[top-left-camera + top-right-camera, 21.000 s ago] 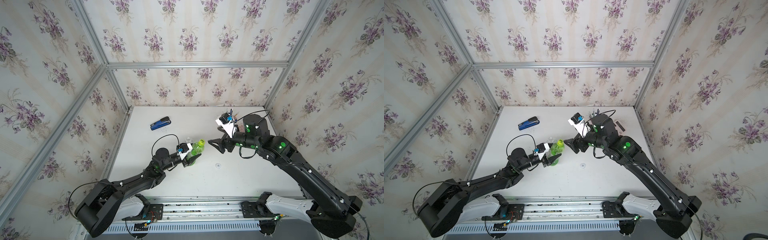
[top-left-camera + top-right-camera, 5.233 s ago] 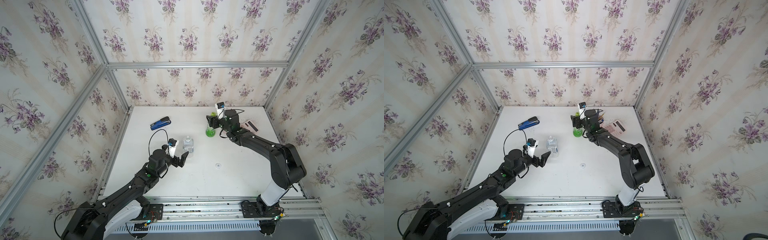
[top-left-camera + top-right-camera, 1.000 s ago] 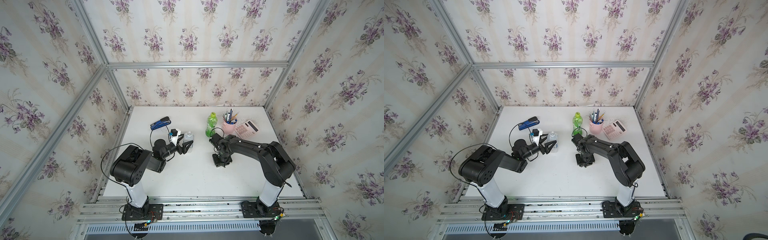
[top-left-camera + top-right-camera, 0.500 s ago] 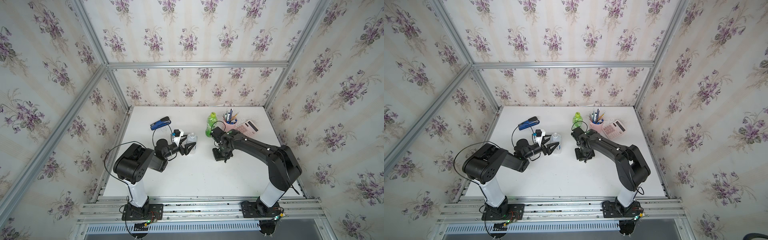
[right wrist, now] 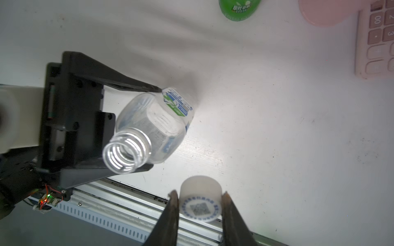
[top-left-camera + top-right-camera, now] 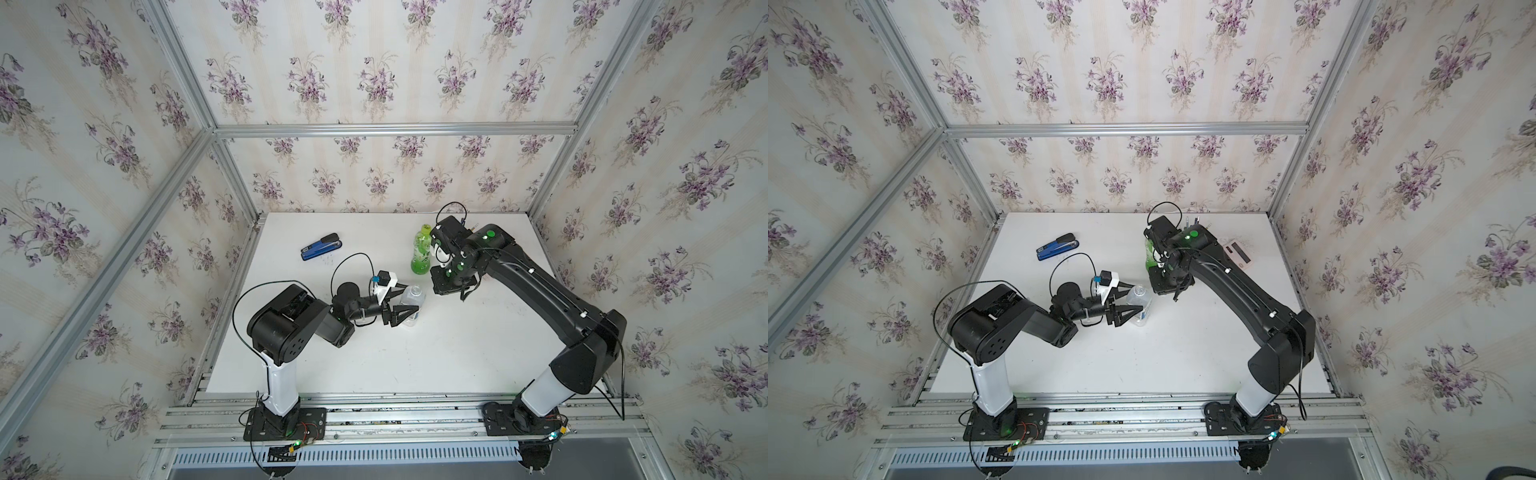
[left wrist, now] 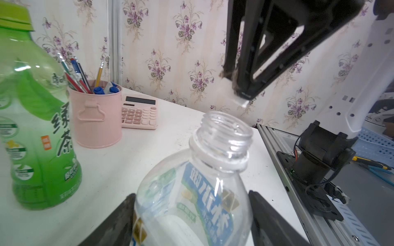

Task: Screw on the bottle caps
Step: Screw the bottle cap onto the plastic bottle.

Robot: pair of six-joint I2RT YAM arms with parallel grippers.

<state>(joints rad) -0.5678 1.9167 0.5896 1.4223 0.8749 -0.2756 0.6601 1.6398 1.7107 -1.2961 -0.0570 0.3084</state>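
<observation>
My left gripper is closed on the clear bottle. One finger presses against each side of its labelled body, below the shoulder. The bottle rests on the white table, near the middle and on my left arm's side. Its threaded mouth is bare and open. The wrist views make it look tilted, but I cannot tell whether the bottle really leans or only the cameras do.

My right gripper pinches the white cap between its two fingertips, which press on opposite sides of the cap's wall. The flat top, printed with a blue ring and a dark square mark, faces my right wrist camera. The cap hangs in the air above the table. It is higher than the bottle's mouth and off to one side of it, close but not touching.

The green bottle stands upright farther back on the table, apart from the clear one and just beside my right wrist in both top views. The yellow-green cap sits on its neck, though I cannot tell how tightly. Just beside this bottle is a pink pen cup full of pens and pencils, and a pink calculator lies near the cup on its far side. A blue stapler lies toward the far left of the table, well apart from both bottles.
</observation>
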